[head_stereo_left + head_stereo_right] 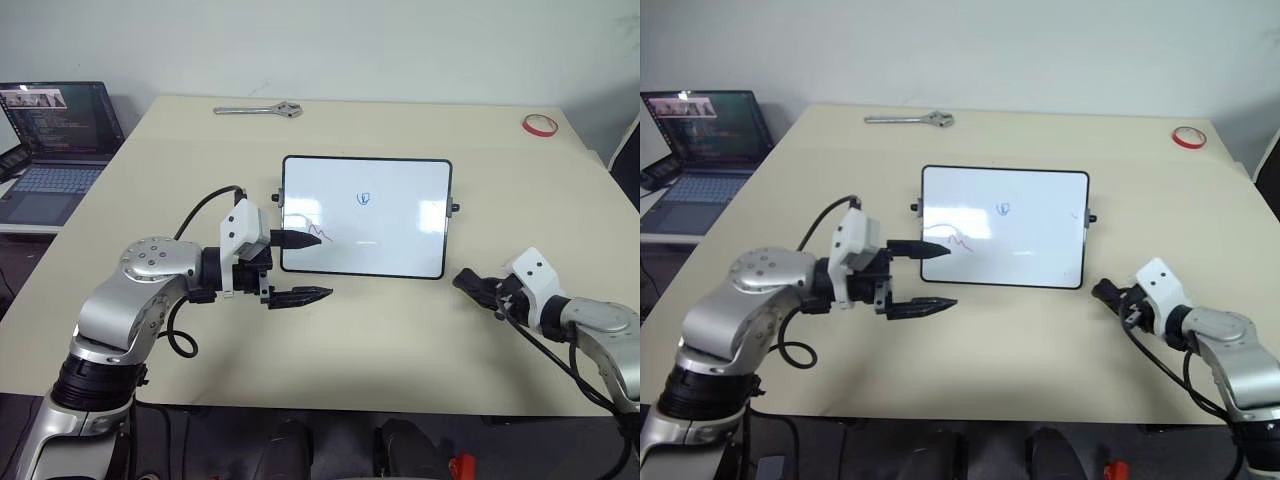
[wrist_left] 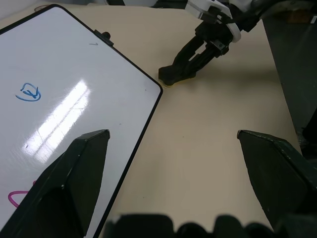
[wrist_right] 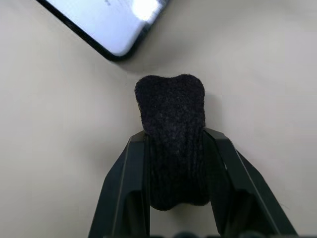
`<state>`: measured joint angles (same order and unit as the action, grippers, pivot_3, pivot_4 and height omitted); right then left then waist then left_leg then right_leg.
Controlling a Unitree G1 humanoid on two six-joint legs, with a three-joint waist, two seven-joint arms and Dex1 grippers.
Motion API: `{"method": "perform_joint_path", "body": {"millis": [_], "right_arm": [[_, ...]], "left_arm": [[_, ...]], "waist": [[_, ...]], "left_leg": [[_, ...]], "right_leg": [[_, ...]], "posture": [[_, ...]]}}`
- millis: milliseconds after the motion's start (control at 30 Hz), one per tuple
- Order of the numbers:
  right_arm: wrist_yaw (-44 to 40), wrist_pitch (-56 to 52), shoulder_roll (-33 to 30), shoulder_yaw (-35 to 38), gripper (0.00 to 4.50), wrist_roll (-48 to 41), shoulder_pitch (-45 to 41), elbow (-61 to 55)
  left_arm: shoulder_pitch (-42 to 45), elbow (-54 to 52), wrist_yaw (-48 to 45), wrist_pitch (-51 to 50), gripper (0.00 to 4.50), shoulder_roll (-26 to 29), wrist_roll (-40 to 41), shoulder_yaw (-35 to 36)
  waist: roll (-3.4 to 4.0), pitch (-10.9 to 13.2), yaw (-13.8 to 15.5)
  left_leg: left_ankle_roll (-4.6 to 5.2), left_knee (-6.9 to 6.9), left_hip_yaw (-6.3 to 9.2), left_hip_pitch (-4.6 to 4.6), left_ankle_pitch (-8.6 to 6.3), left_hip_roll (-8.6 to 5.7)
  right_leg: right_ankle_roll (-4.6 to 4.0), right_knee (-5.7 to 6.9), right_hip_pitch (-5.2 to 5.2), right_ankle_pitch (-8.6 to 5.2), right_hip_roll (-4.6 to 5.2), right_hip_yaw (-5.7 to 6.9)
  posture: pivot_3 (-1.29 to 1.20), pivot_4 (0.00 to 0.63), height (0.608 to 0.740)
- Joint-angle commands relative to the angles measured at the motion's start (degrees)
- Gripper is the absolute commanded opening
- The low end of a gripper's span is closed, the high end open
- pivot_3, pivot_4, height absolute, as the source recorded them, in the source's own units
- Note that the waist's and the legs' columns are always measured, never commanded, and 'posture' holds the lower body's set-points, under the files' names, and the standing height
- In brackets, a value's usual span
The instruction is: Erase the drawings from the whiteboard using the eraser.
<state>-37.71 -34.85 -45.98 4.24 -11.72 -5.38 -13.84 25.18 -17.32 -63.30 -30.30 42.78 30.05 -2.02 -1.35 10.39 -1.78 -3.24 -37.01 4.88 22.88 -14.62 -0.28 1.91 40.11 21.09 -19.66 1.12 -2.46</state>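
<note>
Meanwhile, on the beige worktop (image 1: 400, 330), we see the whiteboard (image 1: 390, 240) lying flat near the middle, its black frame unbroken and small knobs showing on both short sides. Its drawings (image 1: 318, 234) are unerased: a red zigzag near the left edge and a small blue squiggle (image 1: 364, 198) nearer the centre, with a faint mark toward the right edge.

Our right pincer (image 3: 174, 148) is clenched on the eraser (image 3: 173, 144), gripping it from both sides so that the dark felt face fills the gap between the fingers. In the left wrist view a sliver of yellow shows under the block where it meets the worktop. It sits just off the whiteboard's near right corner, close to the frame but apart from it.

Our left pincer (image 1: 300, 268) hangs released at the whiteboard's left edge, fingers spread wide; one fingertip reaches over the frame beside the red zigzag, the other lies off the board over bare worktop.

A wrench (image 1: 258, 110) lies at the far side of the worktop, and a red tape ring (image 1: 540, 124) near the far right corner. Well to the left, off the worktop, a laptop (image 1: 55, 140) stands with its screen lit.
</note>
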Motion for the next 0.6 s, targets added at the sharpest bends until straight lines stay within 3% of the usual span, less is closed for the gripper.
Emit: {"method": "perform_joint_path", "body": {"millis": [33, 167, 367, 500, 600], "right_arm": [[3.32, 2.87, -1.91, -1.4, 1.12, 6.35, 0.55, -2.76], [11.24, 7.37, -5.71, -7.92, 1.12, 22.26, 1.08, -2.84], [20.96, 13.98, -7.19, -12.97, 3.15, 38.81, 0.39, 1.18], [17.85, 12.71, -4.2, -12.07, 4.47, 37.54, 1.06, -0.95], [11.76, 7.32, 0.75, -8.45, 4.47, 29.5, 2.14, -5.93]], "left_arm": [[0.36, -0.57, -0.05, 1.27, 4.5, -0.2, 0.23, 0.73], [0.53, -0.26, 0.21, 1.59, 4.5, -0.59, -0.02, 0.5], [0.75, 0.19, 0.54, 1.84, 4.5, -1.22, -0.33, 0.12], [0.92, 0.31, 0.44, 1.81, 4.5, -1.5, -0.58, 0.17], [1.01, 0.33, 0.42, 1.69, 4.5, -1.6, -0.76, 0.28]], "waist": [[0.0, 0.0, -0.05], [0.0, 0.0, -0.07], [0.0, 0.0, -0.04], [0.0, 0.0, -0.14], [-0.02, -0.01, -0.19]], "left_leg": [[0.0, 0.0, 0.0, -0.01, 0.0, 0.0], [0.0, 0.0, -0.03, -0.02, 0.0, 0.02], [-0.02, -0.02, -0.1, -0.01, 0.01, -0.03], [-0.02, -0.02, -0.12, -0.01, 0.01, 0.0], [-0.02, -0.02, -0.1, -0.04, 0.01, 0.04]], "right_leg": [[0.0, 0.01, 0.0, 0.0, 0.0, 0.0], [0.0, 0.04, 0.01, 0.0, 0.0, -0.01], [0.0, 0.05, 0.01, 0.0, 0.0, -0.01], [0.0, 0.07, 0.03, 0.0, -0.01, -0.02], [0.0, 0.09, 0.01, 0.0, 0.0, -0.02]], "posture": [[0.0, 0.15, 0.74], [0.0, 0.15, 0.74], [0.0, 0.15, 0.74], [0.0, 0.15, 0.74], [0.0, 0.15, 0.74]]}}
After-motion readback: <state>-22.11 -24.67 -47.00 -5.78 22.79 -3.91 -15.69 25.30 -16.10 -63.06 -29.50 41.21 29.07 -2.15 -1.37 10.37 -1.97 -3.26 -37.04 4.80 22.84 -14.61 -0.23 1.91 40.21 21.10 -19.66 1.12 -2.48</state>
